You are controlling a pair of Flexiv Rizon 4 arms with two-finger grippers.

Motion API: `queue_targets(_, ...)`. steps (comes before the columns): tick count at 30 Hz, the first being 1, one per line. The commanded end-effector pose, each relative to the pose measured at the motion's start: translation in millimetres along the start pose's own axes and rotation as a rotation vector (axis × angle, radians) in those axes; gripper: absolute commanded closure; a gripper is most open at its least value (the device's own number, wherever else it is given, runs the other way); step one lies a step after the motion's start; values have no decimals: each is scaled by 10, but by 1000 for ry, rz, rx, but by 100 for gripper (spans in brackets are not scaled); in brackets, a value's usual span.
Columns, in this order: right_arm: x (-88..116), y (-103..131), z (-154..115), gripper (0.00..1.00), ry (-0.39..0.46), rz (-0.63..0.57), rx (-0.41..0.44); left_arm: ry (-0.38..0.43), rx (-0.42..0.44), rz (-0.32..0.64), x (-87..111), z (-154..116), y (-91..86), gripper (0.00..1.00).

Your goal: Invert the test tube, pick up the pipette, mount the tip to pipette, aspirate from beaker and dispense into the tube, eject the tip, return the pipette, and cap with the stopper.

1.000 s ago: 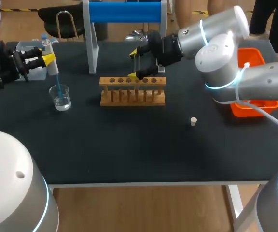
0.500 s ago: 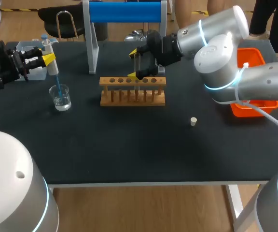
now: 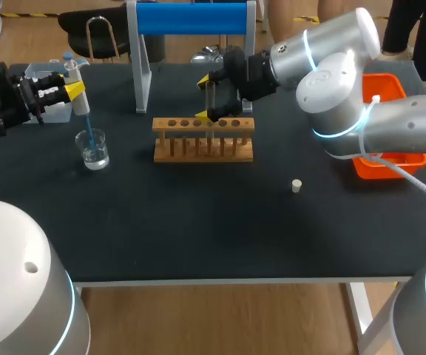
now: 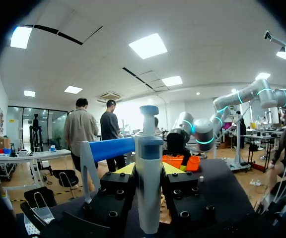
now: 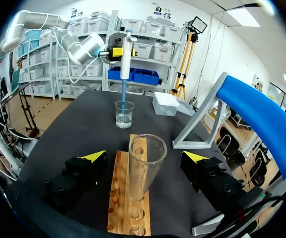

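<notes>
Items counted on the table (image 3: 198, 229): one pipette (image 4: 149, 198), one blue tip (image 3: 87, 124), one beaker (image 3: 93, 149), one tube (image 5: 145, 166), one stopper (image 3: 296, 186), one wooden rack (image 3: 203, 140), one blue-topped stand (image 3: 191, 18), one orange tray (image 3: 390, 161), one white box (image 5: 165, 103). My left gripper (image 4: 149, 169) is clamped on the pipette, a finger pressed to each side of its body, and holds it upright above the beaker near the table's left end. The tip is mounted on the pipette and reaches down inside the beaker; whether its end meets the liquid I cannot tell. The beaker holds a shallow layer of clear liquid. The tube stands upright in a hole of the rack, mouth up, and looks empty. My right gripper (image 5: 145, 156) sits at the rack with its fingers set wide, one on each side of the tube and both apart from the glass; it holds nothing. The rack has a single row of holes; the gripper covers part of it, so I give no count. The stopper lies alone to the right of the rack and nearer the front edge, well apart from the tube. The tray sits at the right end, largely covered by my right arm; its contents cannot be read. The stand is behind the rack, the box near the beaker.
</notes>
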State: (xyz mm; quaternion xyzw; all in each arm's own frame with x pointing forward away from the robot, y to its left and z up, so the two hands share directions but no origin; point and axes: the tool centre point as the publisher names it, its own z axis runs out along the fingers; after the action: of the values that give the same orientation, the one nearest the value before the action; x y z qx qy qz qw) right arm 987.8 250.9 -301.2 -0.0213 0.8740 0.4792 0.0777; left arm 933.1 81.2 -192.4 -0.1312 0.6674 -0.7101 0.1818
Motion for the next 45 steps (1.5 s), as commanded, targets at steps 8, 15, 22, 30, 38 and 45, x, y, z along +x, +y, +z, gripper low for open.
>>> queue_targets(8,-9,1,8,0,1,0,2,4,2,0,-6,-9,0,100)
queue_targets(15,-9,1,8,0,1,0,2,4,2,0,-6,-9,0,100)
queue_targets(22,-9,1,8,0,1,0,2,16,-21,23,15,26,-122,100)
queue_targets(30,-9,1,8,0,1,0,2,33,-53,50,79,65,-277,100)
queue_targets(38,-9,1,8,0,1,0,2,27,-55,87,145,74,-477,100)
queue_targets(45,-9,1,8,0,1,0,2,41,-70,119,241,172,-678,100)
